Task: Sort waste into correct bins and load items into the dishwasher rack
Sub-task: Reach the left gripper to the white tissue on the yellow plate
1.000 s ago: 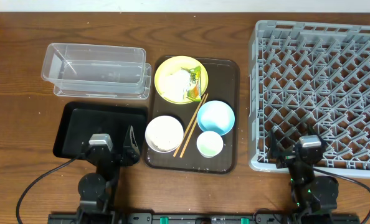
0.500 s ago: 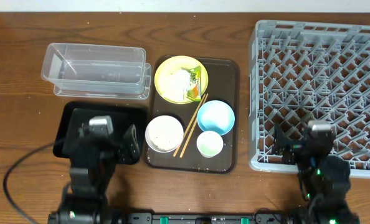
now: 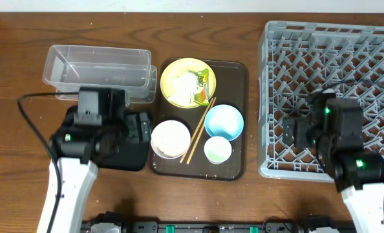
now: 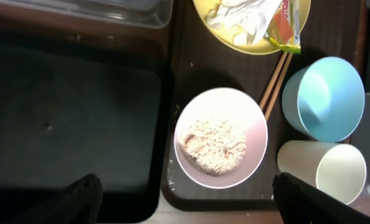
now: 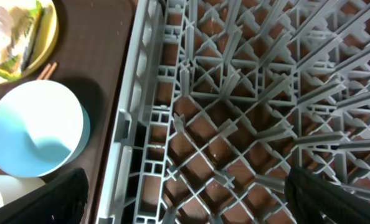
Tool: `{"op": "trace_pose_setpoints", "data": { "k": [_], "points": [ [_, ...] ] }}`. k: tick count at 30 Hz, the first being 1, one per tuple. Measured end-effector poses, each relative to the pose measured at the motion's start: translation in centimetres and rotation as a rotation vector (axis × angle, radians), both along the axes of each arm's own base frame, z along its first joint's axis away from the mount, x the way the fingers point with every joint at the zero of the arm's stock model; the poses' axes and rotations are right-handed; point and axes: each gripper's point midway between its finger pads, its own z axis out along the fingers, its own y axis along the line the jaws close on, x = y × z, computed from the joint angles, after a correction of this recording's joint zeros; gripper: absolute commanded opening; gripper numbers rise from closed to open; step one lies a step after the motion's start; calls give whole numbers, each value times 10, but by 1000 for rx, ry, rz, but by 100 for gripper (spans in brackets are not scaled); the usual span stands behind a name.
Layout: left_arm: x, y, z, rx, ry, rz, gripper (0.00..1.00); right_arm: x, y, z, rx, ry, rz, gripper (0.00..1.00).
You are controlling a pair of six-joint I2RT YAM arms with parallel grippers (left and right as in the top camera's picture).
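Note:
The yellow plate (image 3: 172,72) holds a crumpled white tissue (image 3: 182,84) and the yellow-green wrapper (image 3: 203,90). The white bowl (image 3: 170,138) holds rice (image 4: 213,146). The blue bowl (image 3: 224,122), the whitish cup (image 3: 218,150) and the chopsticks (image 3: 198,129) lie beside them. My left gripper (image 3: 140,129) is open and empty over the black tray (image 3: 72,120), just left of the white bowl (image 4: 250,124). My right gripper (image 3: 290,133) is open and empty above the front left corner of the grey rack (image 3: 334,71). The clear tub (image 3: 98,71) stands at the back left.
All the dishes sit on a dark brown serving tray (image 3: 237,77) between the black tray and the rack. A few rice grains lie on its rim (image 4: 172,180). The rack wall (image 5: 132,112) stands right of the blue bowl (image 5: 35,134).
Both arms have risen from the front edge and reached forward. The left now hangs over the black tray, the right over the rack's front left corner. No dish has moved.

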Motion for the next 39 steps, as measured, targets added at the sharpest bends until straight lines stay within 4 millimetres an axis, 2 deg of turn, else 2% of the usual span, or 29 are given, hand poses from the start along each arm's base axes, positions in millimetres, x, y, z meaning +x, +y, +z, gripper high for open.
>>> {"op": "trace_pose_setpoints", "data": {
  "k": [6, 9, 16, 20, 25, 30, 33, 35, 39],
  "points": [
    [6, -1, -5, -1, 22, -1, 91, 3, 7, -7, 28, 36, 25, 99],
    [27, -3, 5, -11, -71, -3, 90, 4, 9, -6, 34, 31, 30, 99],
    [86, -14, 45, -37, -355, -19, 90, 5, 11, -5, 44, 27, 37, 99],
    [117, -30, 50, -53, -440, -53, 90, 5, 11, -5, 45, 27, 38, 99],
    [146, -62, 22, -68, -444, -117, 90, 5, 11, -4, 45, 26, 38, 99],
    [162, -95, -28, -76, -378, -183, 89, 5, 11, -4, 45, 26, 38, 99],
    [162, -109, -63, -70, -311, -215, 89, 5, 11, -4, 45, 26, 38, 99],
    [159, -117, -86, -65, -261, -231, 82, 5, 11, -4, 45, 25, 38, 99],
    [149, -129, -124, -56, -170, -260, 54, 5, 11, -4, 45, 25, 38, 99]
  ]
}}
